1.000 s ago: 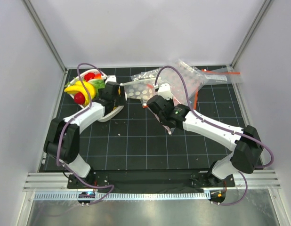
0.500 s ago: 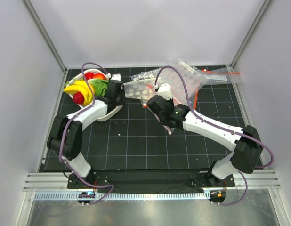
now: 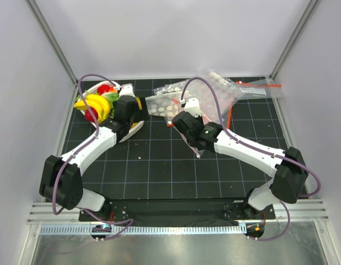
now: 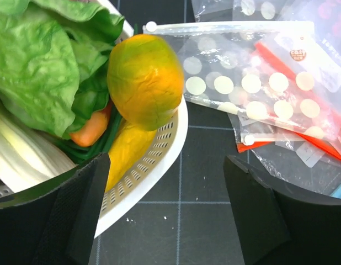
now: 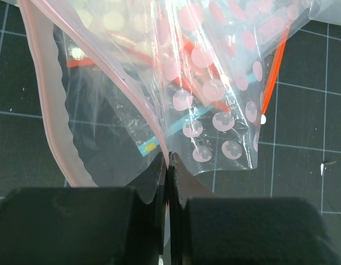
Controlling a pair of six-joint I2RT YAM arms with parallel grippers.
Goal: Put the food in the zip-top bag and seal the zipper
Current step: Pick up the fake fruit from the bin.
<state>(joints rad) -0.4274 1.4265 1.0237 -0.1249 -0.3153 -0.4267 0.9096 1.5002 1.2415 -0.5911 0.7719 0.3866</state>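
1. my left end effector (image 4: 169, 221) is spread wide with nothing between its fingers (image 4: 76, 221). it hovers by the right rim of the white perforated basket (image 4: 159, 157).
2. the food is in that basket, at the far left of the black gridded surface (image 3: 170, 165). the mango-like fruit (image 4: 144, 80), orange-yellow with a green patch, sits at the rim closest to my left end effector, resting on a yellow piece (image 4: 129, 146).
3. green lettuce (image 4: 38, 66) fills the basket beside the fruit, and a small orange piece (image 4: 92, 130) pokes out below the leaves.
4. from above, the banana bunch (image 3: 96, 104) and a red fruit (image 3: 92, 115) lie on the basket's left side.
5. my right end effector (image 5: 169, 160) is pinched tight on a fold of the zip-top bag (image 3: 159, 106), and the clear dotted plastic fans away from the pinch.
6. the bag lies just right of the basket, between my two end effectors. its whitish zipper (image 4: 231, 26) runs along the far edge, and i cannot tell whether it is sealed.
7. other dotted bags with red strips (image 3: 253, 88) lie behind it towards the far right.
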